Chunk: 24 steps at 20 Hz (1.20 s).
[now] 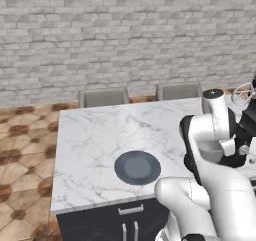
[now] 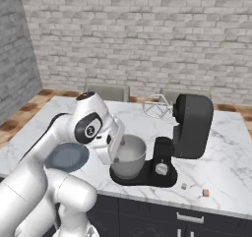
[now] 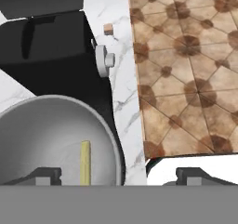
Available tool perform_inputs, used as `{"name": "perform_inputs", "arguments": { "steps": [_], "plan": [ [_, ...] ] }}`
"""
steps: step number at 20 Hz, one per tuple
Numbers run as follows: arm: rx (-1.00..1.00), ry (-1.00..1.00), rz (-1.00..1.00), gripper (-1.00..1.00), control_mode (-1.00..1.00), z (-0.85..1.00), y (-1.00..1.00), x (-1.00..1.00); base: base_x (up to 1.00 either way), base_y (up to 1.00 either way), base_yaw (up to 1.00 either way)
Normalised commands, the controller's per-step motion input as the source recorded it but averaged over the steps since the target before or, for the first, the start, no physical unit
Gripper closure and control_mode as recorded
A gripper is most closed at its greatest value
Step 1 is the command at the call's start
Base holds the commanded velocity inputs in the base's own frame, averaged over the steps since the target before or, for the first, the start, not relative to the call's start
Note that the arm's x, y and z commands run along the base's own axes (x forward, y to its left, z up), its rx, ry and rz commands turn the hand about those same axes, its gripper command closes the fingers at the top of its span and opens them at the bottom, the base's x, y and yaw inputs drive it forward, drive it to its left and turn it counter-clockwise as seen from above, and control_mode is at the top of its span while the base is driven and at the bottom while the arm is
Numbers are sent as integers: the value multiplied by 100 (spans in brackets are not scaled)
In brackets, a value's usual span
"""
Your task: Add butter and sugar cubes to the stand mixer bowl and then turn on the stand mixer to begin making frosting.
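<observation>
Grey plate beside stand mixer bowl; cubes near.

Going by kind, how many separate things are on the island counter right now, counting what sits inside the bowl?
stand mixer: 1
stand mixer bowl: 1
butter, lying inside the bowl: 1
dark grey plate: 1
small cubes, on the counter beside the mixer base: 2
Total: 6
</observation>
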Motion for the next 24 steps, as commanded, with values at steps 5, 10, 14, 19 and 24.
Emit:
{"name": "perform_inputs", "arguments": {
  "steps": [5,10,14,19,24],
  "plan": [
    [-6,-5,0,-100,-100,-30,8,-94,0,0,0],
    [-8,-18,6,-100,-100,-3,-24,-67,0,0,0],
    [-7,-11,9,-100,-100,10,-47,-35,0,0,0],
    [-4,-7,15,-100,-100,1,-47,-28,0,0,0],
    [-3,-4,19,-100,-100,-18,-54,-18,0,0,0]
  ]
}}
